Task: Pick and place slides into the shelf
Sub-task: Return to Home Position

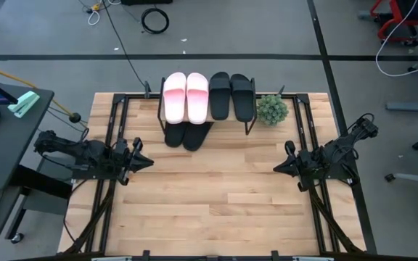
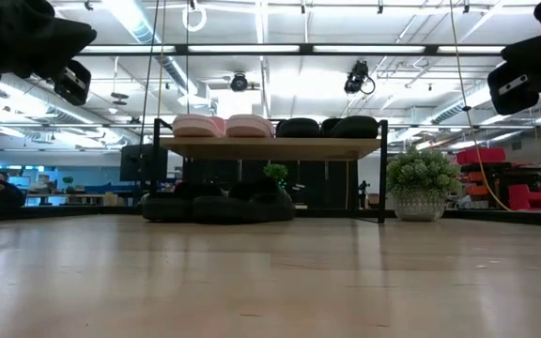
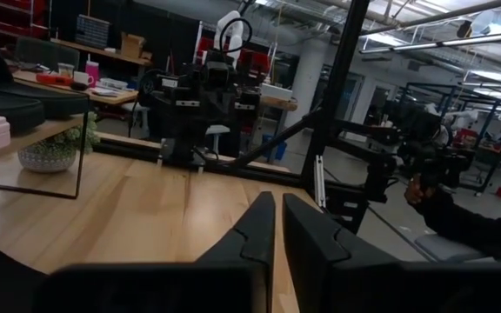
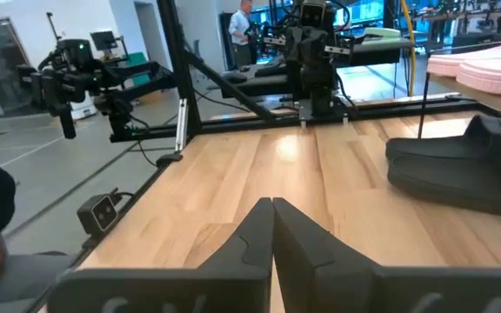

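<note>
The shelf (image 1: 205, 116) stands at the table's far middle. Its wooden top board (image 2: 270, 147) carries two pale pink slides (image 1: 186, 94) and two black slides (image 1: 231, 95), side by side. Two more black slides (image 1: 188, 134) lie on the table under the board, heels poking out at its near side (image 2: 219, 207). My left gripper (image 1: 145, 161) hovers at the table's left side, shut, its tips (image 3: 278, 228) close together. My right gripper (image 1: 276, 167) hovers at the right side, shut (image 4: 273, 222). Neither is near the shelf.
A small potted green plant (image 1: 271, 109) stands just right of the shelf (image 2: 422, 184). The bare wooden tabletop (image 1: 216, 196) stretches between both arms and toward the near edge. Black frame rails run along both table sides. A person's dark sleeve and hand (image 3: 459, 217) show beyond the table.
</note>
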`<state>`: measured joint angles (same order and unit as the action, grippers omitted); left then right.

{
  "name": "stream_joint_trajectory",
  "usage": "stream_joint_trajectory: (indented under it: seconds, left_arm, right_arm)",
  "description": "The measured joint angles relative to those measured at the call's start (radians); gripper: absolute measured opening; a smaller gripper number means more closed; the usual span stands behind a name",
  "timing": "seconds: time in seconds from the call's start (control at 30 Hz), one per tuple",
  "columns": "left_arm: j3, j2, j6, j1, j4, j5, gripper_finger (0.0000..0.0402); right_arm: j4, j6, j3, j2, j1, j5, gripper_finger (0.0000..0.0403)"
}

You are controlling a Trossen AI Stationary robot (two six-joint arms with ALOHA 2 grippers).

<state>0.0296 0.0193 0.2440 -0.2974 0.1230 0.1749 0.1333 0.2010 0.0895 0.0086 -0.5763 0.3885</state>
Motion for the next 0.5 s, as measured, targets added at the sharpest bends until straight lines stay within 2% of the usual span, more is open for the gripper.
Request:
stream_joint_trajectory:
  seconds: [0.5]
  left_arm:
    - [0.0, 0.0, -0.001, 0.0, 0.0, 0.0, 0.0039]
  right_arm:
    - [0.048, 0.051, -0.007, 0.003, 0.0, 0.004, 0.0014]
